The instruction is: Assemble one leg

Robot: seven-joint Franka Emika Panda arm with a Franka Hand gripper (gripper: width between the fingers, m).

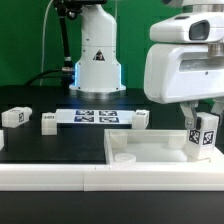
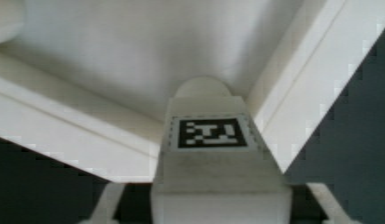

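Observation:
My gripper (image 1: 203, 120) is shut on a leg (image 1: 204, 136), a short white post with a black-and-white tag, held a little tilted over the right end of the large white panel (image 1: 150, 148). In the wrist view the leg (image 2: 214, 140) sits between my fingers (image 2: 118, 198), its rounded tip pointing at a corner of the panel (image 2: 136, 50). I cannot tell whether the tip touches the panel. A round socket (image 1: 122, 158) shows near the panel's left front corner.
Loose legs lie on the black table: one (image 1: 14, 117) at the exterior view's far left, one (image 1: 48, 123) beside it, one (image 1: 140, 120) behind the panel. The marker board (image 1: 95, 116) lies at the back, before the robot base (image 1: 97, 60).

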